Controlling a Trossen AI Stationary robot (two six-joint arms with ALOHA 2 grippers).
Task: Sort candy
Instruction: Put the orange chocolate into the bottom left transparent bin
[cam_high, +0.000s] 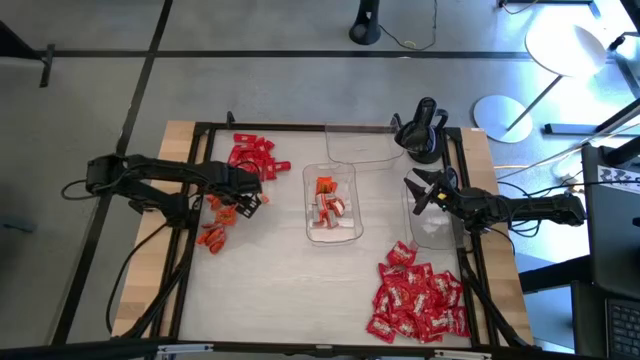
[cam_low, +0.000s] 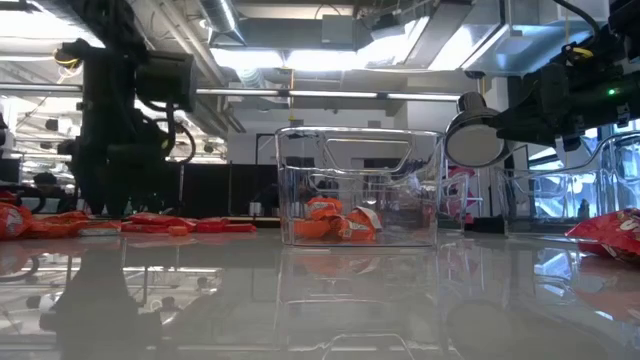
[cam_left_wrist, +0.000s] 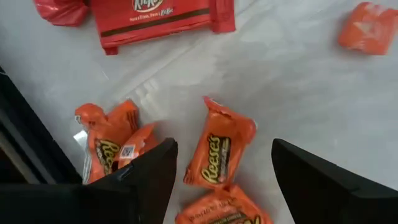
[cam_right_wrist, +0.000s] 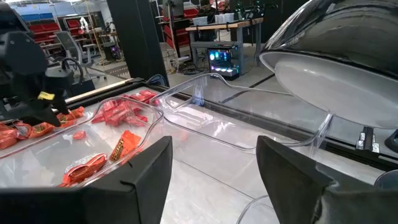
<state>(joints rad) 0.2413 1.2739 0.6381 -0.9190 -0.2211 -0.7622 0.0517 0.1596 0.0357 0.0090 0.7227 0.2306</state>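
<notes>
Orange candy (cam_high: 213, 228) lies loose on the table at the left, beside a heap of red candy (cam_high: 250, 155). My left gripper (cam_high: 246, 200) points down over the orange pieces and is open. In the left wrist view its fingers stand on either side of one orange candy (cam_left_wrist: 217, 155) without touching it, and a red candy (cam_left_wrist: 155, 15) lies beyond. A clear middle tray (cam_high: 310, 228) holds a few orange sweets (cam_low: 335, 222). My right gripper (cam_high: 420, 190) waits at the right, level and open (cam_right_wrist: 214, 149), above another clear tray (cam_high: 432, 232).
A third clear tray (cam_high: 360, 145) stands at the far side. A big heap of red candy with white marks (cam_high: 418, 300) lies at the near right. A black frame (cam_high: 190, 180) runs around the work area. Bare tabletop lies near the front middle.
</notes>
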